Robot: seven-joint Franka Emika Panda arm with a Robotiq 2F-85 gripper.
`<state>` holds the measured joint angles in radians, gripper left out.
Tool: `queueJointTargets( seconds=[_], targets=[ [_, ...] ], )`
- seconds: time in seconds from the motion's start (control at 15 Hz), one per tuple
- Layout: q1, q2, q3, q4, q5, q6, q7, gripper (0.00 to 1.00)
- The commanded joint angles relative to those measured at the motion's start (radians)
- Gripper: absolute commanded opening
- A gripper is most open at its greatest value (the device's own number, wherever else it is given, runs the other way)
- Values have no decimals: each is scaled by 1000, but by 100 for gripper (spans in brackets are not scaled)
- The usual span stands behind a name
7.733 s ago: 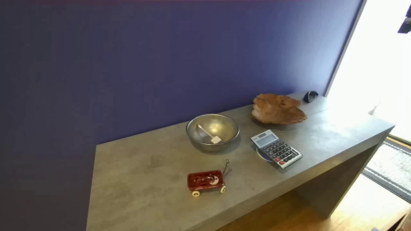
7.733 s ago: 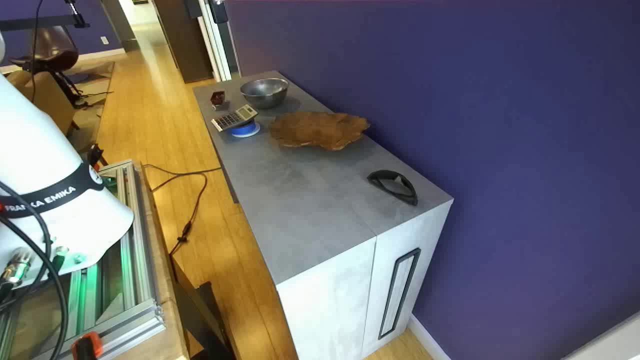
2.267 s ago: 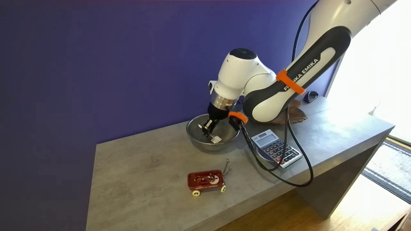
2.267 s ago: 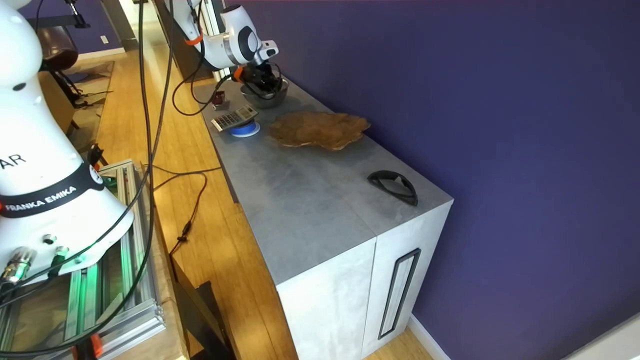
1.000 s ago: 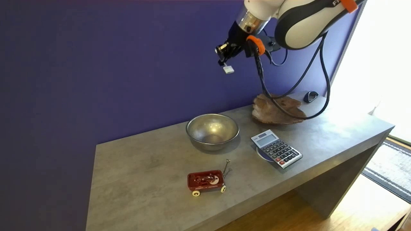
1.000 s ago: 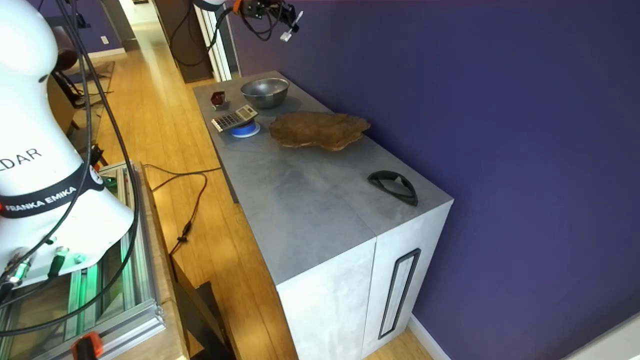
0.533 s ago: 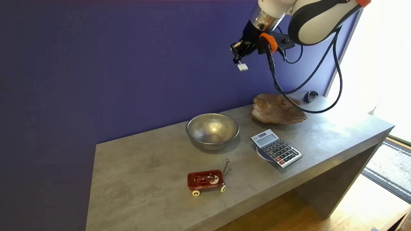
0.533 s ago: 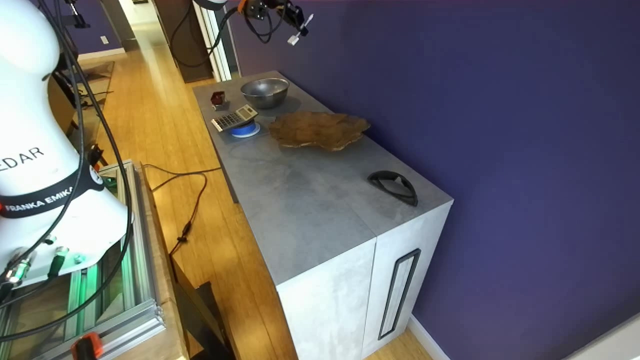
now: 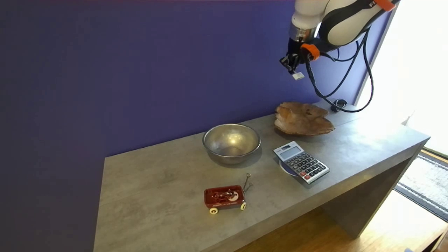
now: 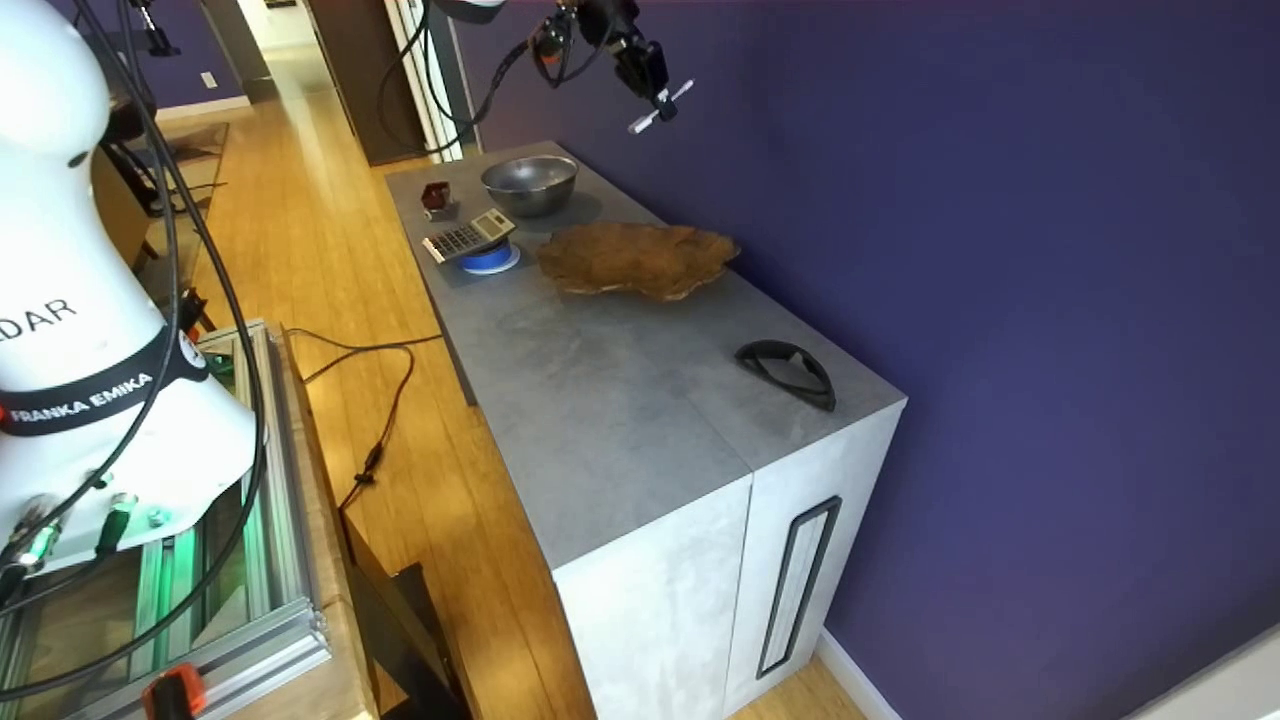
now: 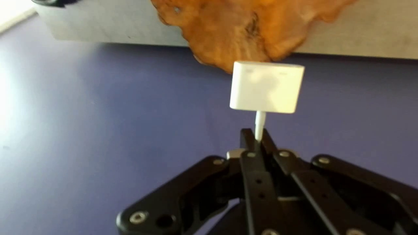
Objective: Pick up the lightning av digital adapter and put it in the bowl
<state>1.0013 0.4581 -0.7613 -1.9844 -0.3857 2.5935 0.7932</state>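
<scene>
My gripper (image 11: 258,137) is shut on the thin white cord of the lightning av digital adapter (image 11: 267,87). In the wrist view its flat white block sticks out beyond the fingertips, partly overlapping the bowl's far edge in the picture. Both exterior views show the adapter (image 9: 298,76) (image 10: 643,124) in the air, higher than the tabletop, with the gripper (image 9: 291,71) (image 10: 664,105) pointing down. The bowl, tan-brown with an uneven rim (image 9: 302,120) (image 10: 635,262) (image 11: 222,29), rests on the counter by the purple wall, lower than the held adapter.
A silver metal bowl (image 9: 231,159) stands beside the wooden one. A calculator (image 9: 301,162) leans on a blue spool (image 10: 490,262) near the counter's front edge. There is a red toy wagon (image 9: 224,196); a black curved object (image 10: 787,375) lies at the opposite end. Cables hang from the arm.
The adapter, first lying in the metal bowl, has been grasped and lifted out. Over the last second my gripper has carried it toward the wooden bowl and tilted more downward.
</scene>
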Motion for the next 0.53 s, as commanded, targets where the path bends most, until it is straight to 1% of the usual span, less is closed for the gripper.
queueJointTargets(
  seconds=[0.0, 0.07, 0.13, 0.2, 0.27, 0.33, 0.4, 0.47],
  targets=[
    [-163, -31, 151, -7, 10, -159, -32, 1],
    [-220, -33, 208, -5, 22, -187, -46, 1],
    [-298, -42, 283, -11, 54, -173, -78, 1],
    [-285, -29, 273, 6, -57, -167, 19, 4],
    [-340, -28, 327, 5, -48, -168, 5, 4],
    [-369, -26, 351, 5, -42, -167, -5, 4],
    [-381, -27, 361, 5, -40, -167, -10, 4],
    [-383, -29, 364, 5, -39, -167, -11, 1]
  ],
)
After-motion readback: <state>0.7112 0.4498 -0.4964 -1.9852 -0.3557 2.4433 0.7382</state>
